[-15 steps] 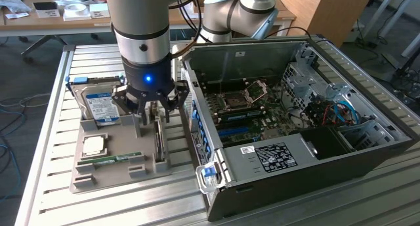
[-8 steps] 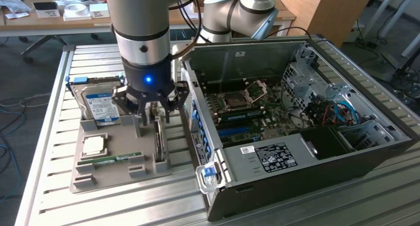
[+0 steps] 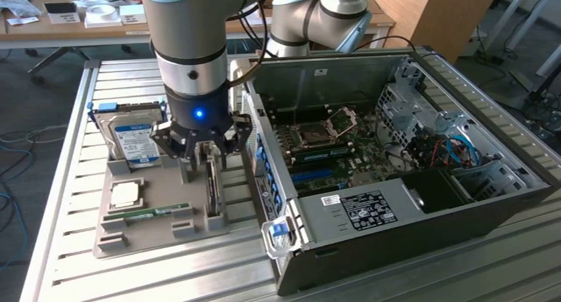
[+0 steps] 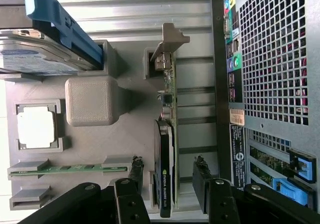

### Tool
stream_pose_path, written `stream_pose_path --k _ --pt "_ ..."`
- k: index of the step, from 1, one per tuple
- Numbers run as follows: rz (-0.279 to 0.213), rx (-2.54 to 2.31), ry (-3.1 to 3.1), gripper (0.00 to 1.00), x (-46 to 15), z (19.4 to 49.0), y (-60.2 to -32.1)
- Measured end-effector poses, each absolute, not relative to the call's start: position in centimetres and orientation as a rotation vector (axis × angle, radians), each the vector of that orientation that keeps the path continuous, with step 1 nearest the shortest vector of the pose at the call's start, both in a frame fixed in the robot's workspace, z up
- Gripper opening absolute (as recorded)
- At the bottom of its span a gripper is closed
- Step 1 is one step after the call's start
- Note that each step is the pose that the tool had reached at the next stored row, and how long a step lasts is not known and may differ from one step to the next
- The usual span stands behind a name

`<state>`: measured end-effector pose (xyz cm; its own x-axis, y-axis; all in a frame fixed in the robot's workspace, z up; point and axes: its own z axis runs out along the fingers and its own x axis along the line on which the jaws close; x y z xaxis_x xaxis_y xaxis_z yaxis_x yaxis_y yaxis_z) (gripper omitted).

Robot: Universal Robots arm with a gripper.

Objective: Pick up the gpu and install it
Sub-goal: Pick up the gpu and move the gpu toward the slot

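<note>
The gpu point(image 3: 211, 192) stands on its edge in a slot of the grey holder tray point(image 3: 157, 233), right beside the computer case. In the wrist view the gpu point(image 4: 166, 154) shows a green board, a black cooler face and a silver end bracket. My gripper point(image 3: 203, 159) hangs just above it, open. Seen from the wrist, the gripper point(image 4: 167, 170) straddles the card. One fingertip point(image 4: 135, 167) sits on the cooler side and the other on the board side, each with a gap to the card.
The open computer case point(image 3: 395, 171) lies on the exterior view's right, its motherboard point(image 3: 329, 151) exposed. The tray also holds a hard drive point(image 3: 131, 141), a processor chip point(image 3: 125, 194) and a RAM stick point(image 3: 149, 213). The slatted metal table point(image 3: 131, 282) carries everything.
</note>
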<state>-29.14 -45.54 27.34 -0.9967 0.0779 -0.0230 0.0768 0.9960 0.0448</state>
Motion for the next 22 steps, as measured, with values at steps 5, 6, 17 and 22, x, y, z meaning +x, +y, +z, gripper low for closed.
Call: stream_pose_path --k 5,6,17,22 --pt "0.069 0.121 3.114 0.53 -29.1 27.3 -45.5" --pt "0.069 0.121 3.114 0.53 -29.1 27.3 -45.5" --pt "0.073 0.121 3.113 0.53 -29.1 26.8 -45.5" --pt "0.073 0.121 3.113 0.53 -29.1 26.3 -45.5"
